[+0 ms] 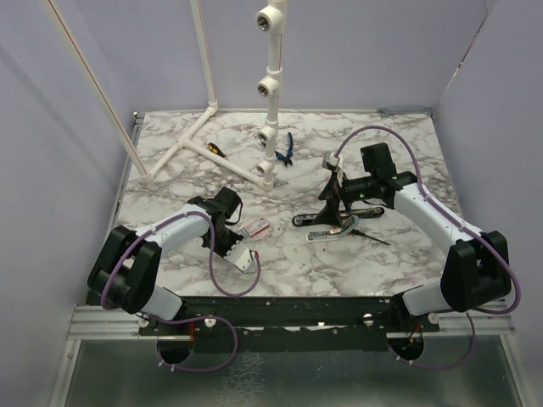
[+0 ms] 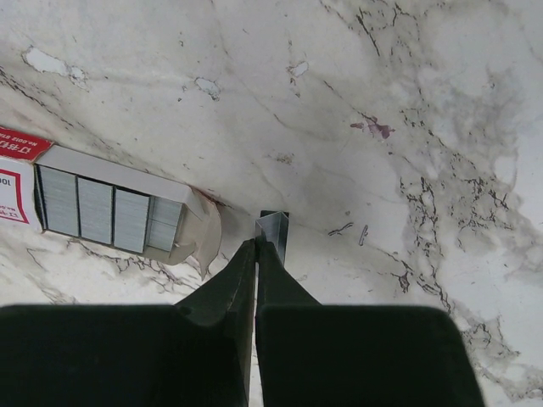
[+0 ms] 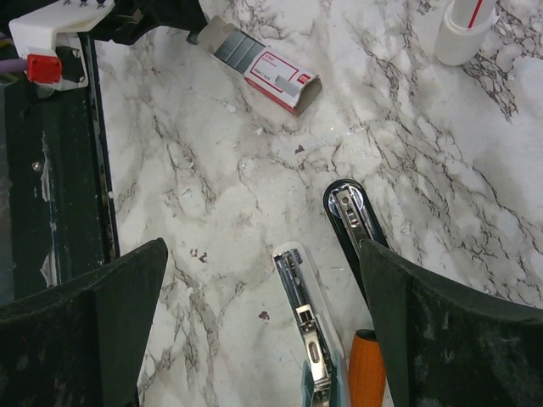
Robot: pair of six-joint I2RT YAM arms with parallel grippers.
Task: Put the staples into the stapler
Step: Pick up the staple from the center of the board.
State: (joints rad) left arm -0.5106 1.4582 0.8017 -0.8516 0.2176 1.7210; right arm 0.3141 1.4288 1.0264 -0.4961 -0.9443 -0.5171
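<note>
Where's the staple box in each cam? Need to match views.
Top external: staple box sits left of centre on the table.
Left wrist: box at the left edge, tray slid out, beside the left gripper shut on a staple strip.
Right wrist: box at top centre, tray pointing upper left.
Shared landmark: marbled tabletop; the box's red label shows in every view.

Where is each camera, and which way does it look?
Top: high behind, looking down on the table; left arm and right arm show.
Left wrist: looks down past the left gripper, shut on staples, at the staple box.
Right wrist: looks down through the open right gripper at the stapler.
Shared: both wrists see the box.
</note>
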